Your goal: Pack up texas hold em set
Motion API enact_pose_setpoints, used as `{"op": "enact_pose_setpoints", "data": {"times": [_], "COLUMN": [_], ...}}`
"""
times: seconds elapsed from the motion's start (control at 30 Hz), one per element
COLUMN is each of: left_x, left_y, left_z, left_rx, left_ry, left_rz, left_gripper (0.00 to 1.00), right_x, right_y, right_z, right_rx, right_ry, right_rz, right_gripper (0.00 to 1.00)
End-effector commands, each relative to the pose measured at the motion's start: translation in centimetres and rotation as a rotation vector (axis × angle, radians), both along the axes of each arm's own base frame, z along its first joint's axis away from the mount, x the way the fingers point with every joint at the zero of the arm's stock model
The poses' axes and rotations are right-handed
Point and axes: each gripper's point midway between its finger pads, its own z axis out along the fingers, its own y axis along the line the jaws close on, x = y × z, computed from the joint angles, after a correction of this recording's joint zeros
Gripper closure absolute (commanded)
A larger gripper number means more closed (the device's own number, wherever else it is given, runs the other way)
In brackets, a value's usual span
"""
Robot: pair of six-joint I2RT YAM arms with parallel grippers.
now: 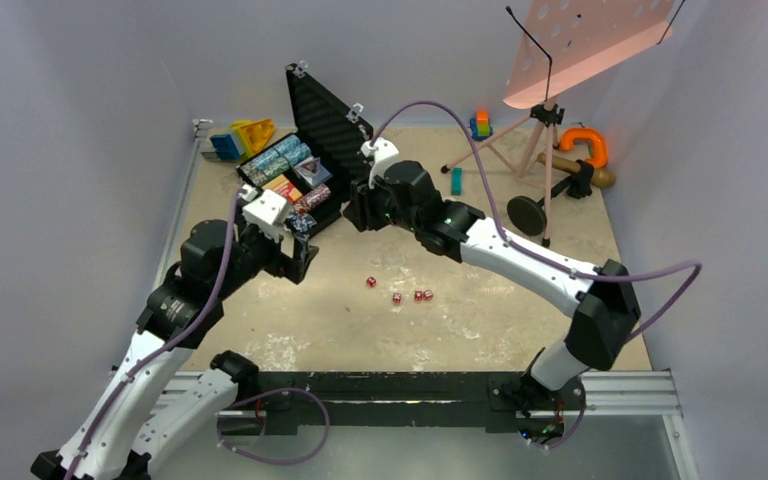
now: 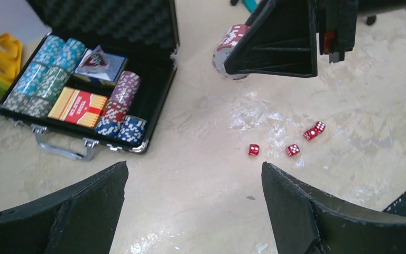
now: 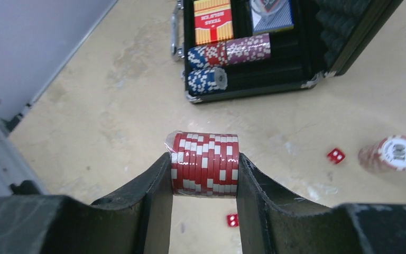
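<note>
1. Closest to the arm bases, four small red dice (image 1: 397,297) lay loose on the bare worktop (image 1: 480,335). Two of them sat just beside each other at the right end of the group.
2. The left hand (image 2: 194,172) hovered over the worktop with its fingers spread wide and nothing between them. It was just in front of the briefcase's handle side, and the dice lay to its right.
3. The right hand (image 3: 204,156) was clamped on a red chip stack (image 3: 205,172). The stack was held sideways above the worktop, between the dice and the case.
4. A second reddish stack (image 3: 396,153) stood on end on the worktop near one die.
5. From above, the right hand hid the case's right corner by the hinge.
6. The black briefcase (image 2: 161,114) lay open with its foam-lined lid (image 1: 325,115) standing up behind it.
7. Inside the case were teal, green and grey chip stacks (image 2: 37,79), an orange-red card box (image 2: 78,107) and a blue card box (image 2: 101,63). Purple, red and blue stacks (image 2: 121,128) lay in a row along the right side.
8. Blue and yellow toy blocks (image 1: 243,138) sat behind the case on its left.
9. Far right stood a pink music stand (image 1: 580,40) on its tripod. A teal block (image 1: 456,180), an orange clamp (image 1: 585,145) and a black disc (image 1: 527,215) lay around it.
</note>
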Motion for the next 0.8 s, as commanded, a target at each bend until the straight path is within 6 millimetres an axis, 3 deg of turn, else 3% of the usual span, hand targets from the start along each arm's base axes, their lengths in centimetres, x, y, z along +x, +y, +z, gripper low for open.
{"op": "enact_pose_setpoints", "data": {"times": [0.0, 0.1, 0.17, 0.33, 0.37, 0.5, 0.77], "left_x": [1.1, 2.3, 2.8, 3.0, 3.0, 2.9, 2.7], "left_y": [1.4, 2.0, 2.2, 3.7, 4.1, 5.2, 5.5], "left_z": [-1.5, -2.5, -2.9, -3.5, -3.5, -3.0, -2.9], "left_rx": [-0.129, -0.202, -0.215, -0.176, -0.166, -0.137, -0.120], "left_ry": [0.129, 0.218, 0.246, 0.245, 0.235, 0.192, 0.178], "left_rz": [0.129, 0.177, 0.198, 0.272, 0.288, 0.326, 0.329], "left_gripper": [0.00, 0.00, 0.00, 0.01, 0.01, 0.02, 0.02], "right_x": [4.1, 6.0, 7.7, 11.3, 12.3, 15.1, 19.6], "right_y": [1.4, 3.4, 4.6, 6.8, 7.2, 7.9, 6.9], "right_z": [1.6, 0.5, -1.4, -5.0, -4.9, -7.3, -10.3], "right_rx": [-0.105, -0.165, -0.234, -0.331, -0.341, -0.417, -0.510], "right_ry": [-0.201, -0.274, -0.296, -0.303, -0.317, -0.322, -0.326], "right_rz": [0.032, 0.090, 0.113, 0.137, 0.126, 0.101, 0.037], "right_gripper": [1.00, 1.00, 1.00, 1.00, 1.00, 1.00, 1.00]}}
